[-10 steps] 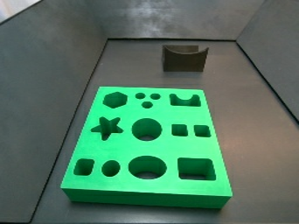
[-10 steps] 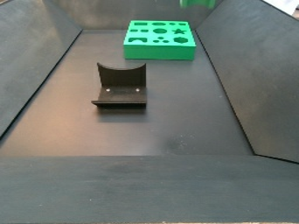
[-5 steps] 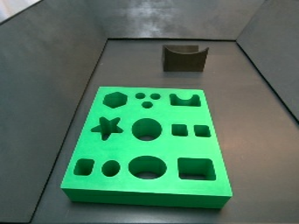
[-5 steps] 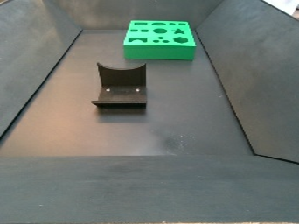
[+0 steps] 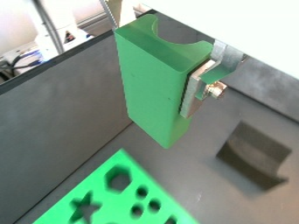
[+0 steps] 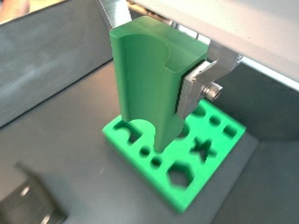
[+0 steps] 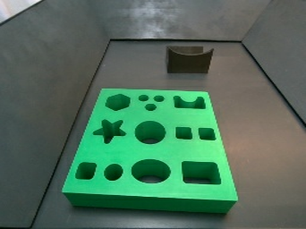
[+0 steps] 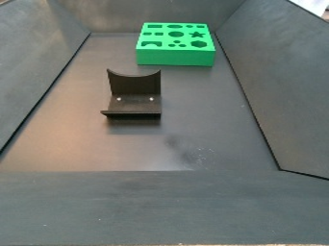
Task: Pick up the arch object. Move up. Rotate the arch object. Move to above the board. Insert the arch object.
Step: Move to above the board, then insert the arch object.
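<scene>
Both wrist views show the claw (image 6: 176,79) clamped on the arch object (image 5: 158,79), seemingly high above the board (image 6: 216,149), so next comes aligning over the arch cut-out.

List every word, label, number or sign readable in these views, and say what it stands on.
None: the arch object, the board, the fixture and the end effector holding the arch object above the board carry no legible text.
Clutter behind the enclosure in a wrist view is too blurred to read.

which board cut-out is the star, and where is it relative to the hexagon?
On the board, the star is the only pointed cut-out, next to the hexagon along one edge. The gripper holds the arch object above.
</scene>
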